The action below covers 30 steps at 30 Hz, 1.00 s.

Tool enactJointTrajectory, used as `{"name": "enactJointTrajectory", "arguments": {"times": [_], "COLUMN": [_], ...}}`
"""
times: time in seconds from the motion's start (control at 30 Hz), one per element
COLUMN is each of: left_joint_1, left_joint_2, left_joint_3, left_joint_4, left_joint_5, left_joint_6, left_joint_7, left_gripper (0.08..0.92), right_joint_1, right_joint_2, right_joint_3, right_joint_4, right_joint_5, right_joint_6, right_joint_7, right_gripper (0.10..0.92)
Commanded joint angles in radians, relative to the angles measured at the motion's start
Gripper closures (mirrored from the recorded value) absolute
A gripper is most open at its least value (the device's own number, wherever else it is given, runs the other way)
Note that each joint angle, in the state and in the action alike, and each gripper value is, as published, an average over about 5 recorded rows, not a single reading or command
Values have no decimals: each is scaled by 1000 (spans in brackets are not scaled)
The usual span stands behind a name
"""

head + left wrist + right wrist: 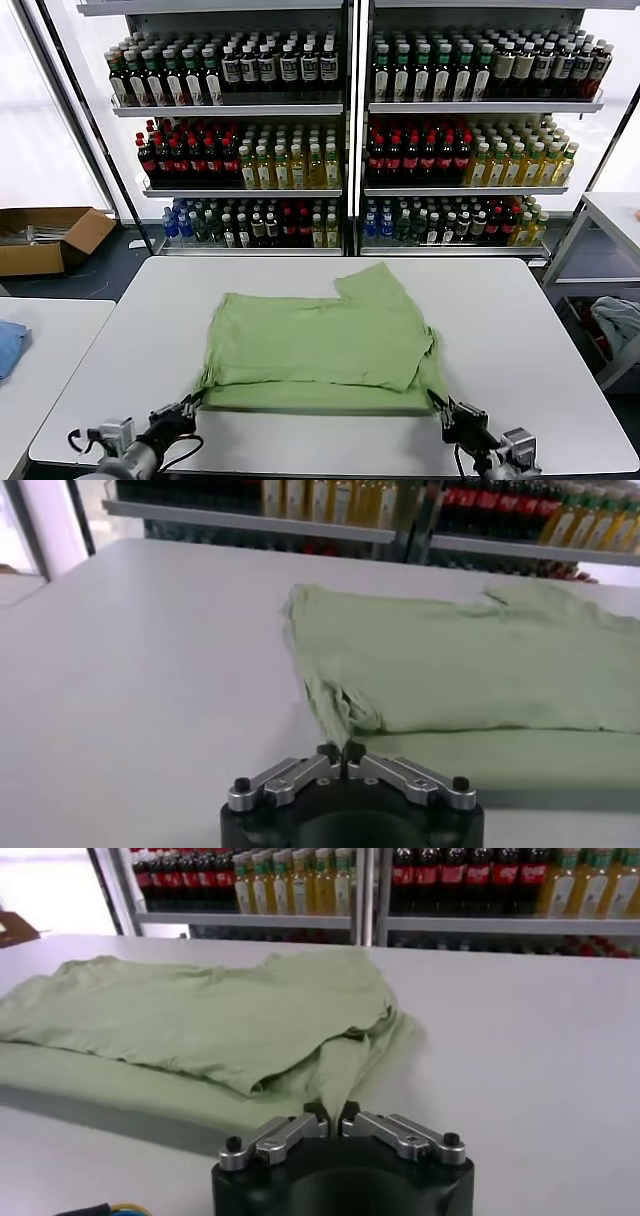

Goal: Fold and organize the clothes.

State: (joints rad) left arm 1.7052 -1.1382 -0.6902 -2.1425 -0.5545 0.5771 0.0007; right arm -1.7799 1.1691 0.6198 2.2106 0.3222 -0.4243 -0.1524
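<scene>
Both grippers sit at the near edge of the white table [520, 330] in the head view, the left gripper [190, 408] pinching the near left corner of the green polo shirt [320, 345] and the right gripper [447, 410] pinching its near right corner, while the shirt lies partly folded mid-table before shelves of bottles [240, 140]. From the left wrist, the left gripper [342, 752] has its fingers pressed together on bunched fabric of the polo shirt [470, 670]. From the right wrist, the right gripper [333, 1113] clamps a pulled-up fold of the polo shirt [190, 1018] likewise.

light green polo shirt [322, 340], plain side up, folded over itself, near edge held up off the white table
</scene>
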Motion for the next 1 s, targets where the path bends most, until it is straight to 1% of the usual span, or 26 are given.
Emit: {"name": "enactJointTrajectory", "arguments": {"times": [0.03, 0.13, 0.2, 0.37, 0.5, 0.6, 0.7, 0.8, 0.9, 1.0], "left_joint_1": [259, 234, 221, 204, 134, 27, -82, -184, -304, -443], "left_joint_2": [-17, -20, -13, 30, 114, 200, 274, 346, 408, 438], "left_joint_3": [-79, -76, -87, -158, -195, -173, -128, -54, 47, 154], "left_joint_4": [-151, -154, -164, -200, -197, -137, -41, 64, 160, 242], "left_joint_5": [72, 76, 63, -15, -112, -157, -189, -229, -249, -249], "left_joint_6": [0, 0, 1, 2, 2, 1, 0, 0, -1, -1], "left_joint_7": [3, 3, 0, -5, 3, 22, 65, 99, 121, 134], "left_gripper": [908, 896, 866, 726, 613, 527, 440, 354, 267, 203], "right_joint_1": [-179, -140, -103, 28, 163, 297, 456, 618, 772, 900], "right_joint_2": [11, 12, 5, -42, -124, -190, -236, -253, -250, -236], "right_joint_3": [8, 4, 15, 90, 118, 82, 28, -53, -152, -245], "right_joint_4": [120, 116, 117, 94, 16, -78, -189, -309, -413, -511], "right_joint_5": [-15, 20, 58, 196, 277, 301, 318, 326, 314, 275], "right_joint_6": [-10, -10, -9, 0, 21, 26, 9, -30, -72, -92], "right_joint_7": [36, 50, 54, 52, 24, -6, -41, -58, -76, -123], "right_gripper": [875, 835, 776, 638, 516, 430, 343, 262, 214, 204]}}
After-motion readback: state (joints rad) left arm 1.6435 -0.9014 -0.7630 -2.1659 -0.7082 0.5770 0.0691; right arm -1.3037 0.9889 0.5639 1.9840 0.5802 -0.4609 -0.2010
